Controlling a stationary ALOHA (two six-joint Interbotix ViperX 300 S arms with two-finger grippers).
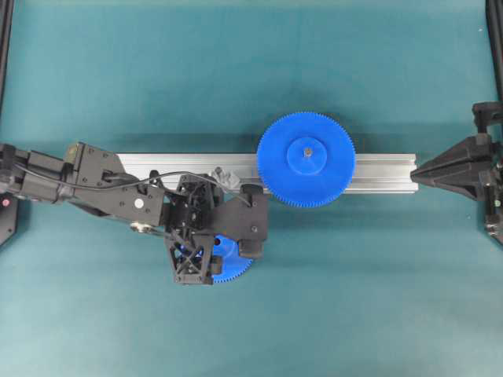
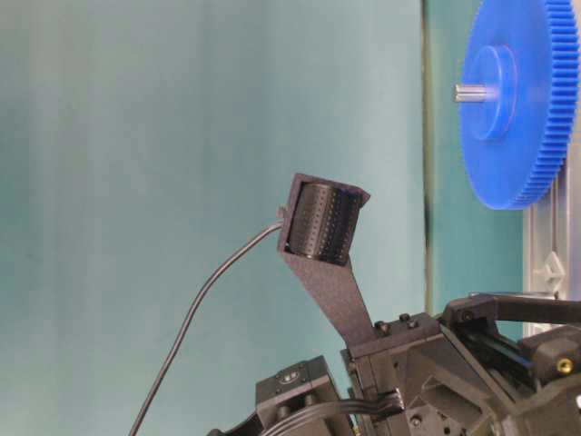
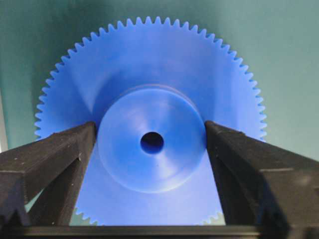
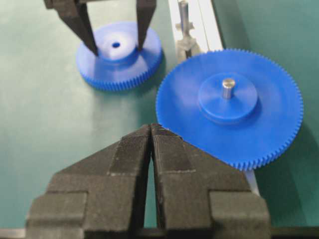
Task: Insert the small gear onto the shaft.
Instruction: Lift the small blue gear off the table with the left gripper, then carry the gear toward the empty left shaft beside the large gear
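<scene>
Overhead: the left gripper (image 1: 211, 263) hangs over the small gear (image 1: 229, 267), which lies flat on the green surface (image 1: 354, 298) just below the rail (image 1: 385, 171). The shaft (image 1: 227, 178) stands on the rail, next to the big gear (image 1: 306, 160). The right gripper (image 1: 420, 171) rests well apart at the rail's far end.

Table level: only the big gear (image 2: 520, 100) on its pin and part of the left arm show; the small gear is hidden.

Left wrist: two black fingers (image 3: 60, 149) straddle the small gear's (image 3: 149, 129) raised hub, jaws wide and at the hub's sides. Whether they already touch cannot be told, and nothing is lifted.

Right wrist: the right gripper (image 4: 151, 130) appears shut and empty. Beyond it, the left gripper (image 4: 115, 42) brackets the hub of the small gear (image 4: 119, 55), with the shaft (image 4: 183, 20) upright nearby on the rail.

The step in hand looks like the grasp. It would go best with the fingers centred on the hub and squeezed evenly, so the gear lifts level and its hole can meet the thin pin squarely, clear of the big gear's teeth.
</scene>
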